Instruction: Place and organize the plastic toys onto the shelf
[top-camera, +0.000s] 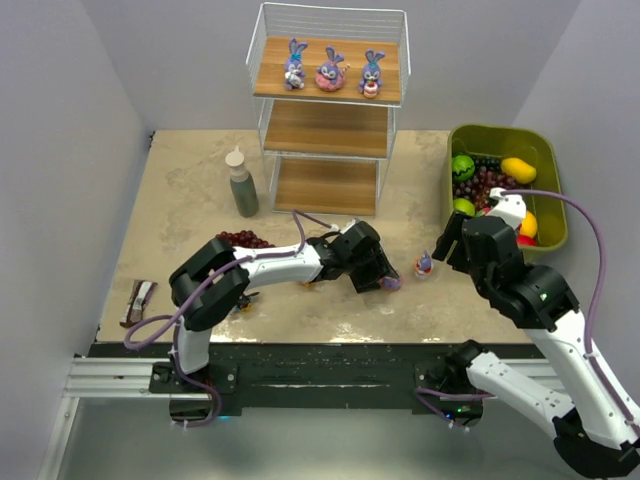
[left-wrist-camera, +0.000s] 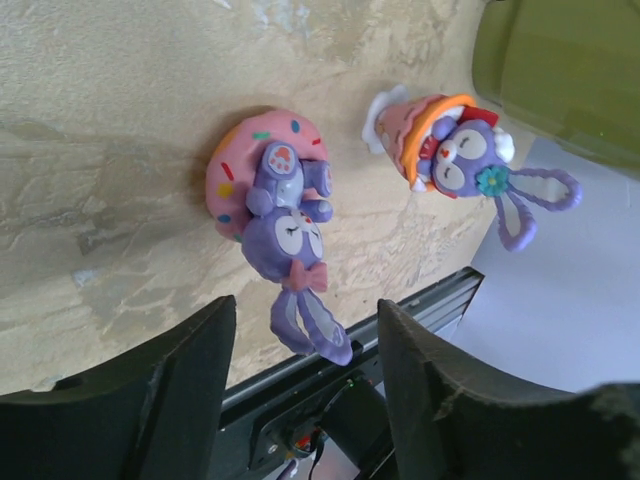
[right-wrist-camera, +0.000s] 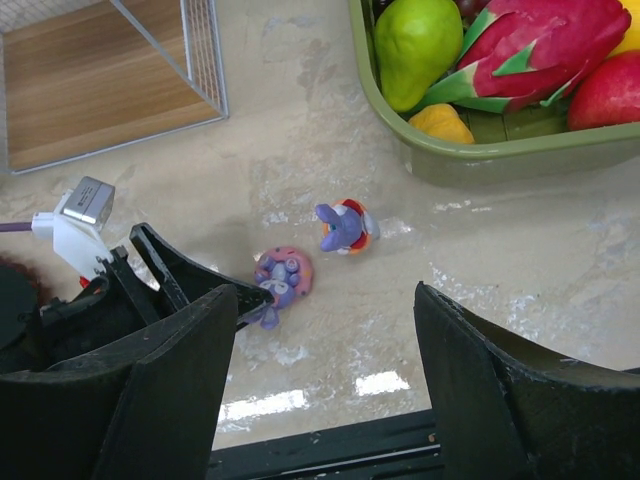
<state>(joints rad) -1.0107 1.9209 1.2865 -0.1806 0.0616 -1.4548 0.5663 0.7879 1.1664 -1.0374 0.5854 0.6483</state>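
Down near the front edge of the counter, hovering the left gripper around the donut bunny, fingers apart on either side and not touching it yet. With the thin ears poking out between the fingers, probably worth going further in and squeezing across the pink ring, not the ears. Watching the cone bunny just beside it, looking easy to knock. Leaving the right gripper spread wide nearby, holding nothing. Aiming afterwards for the shelf, top board, beside the three bunnies lined up there.
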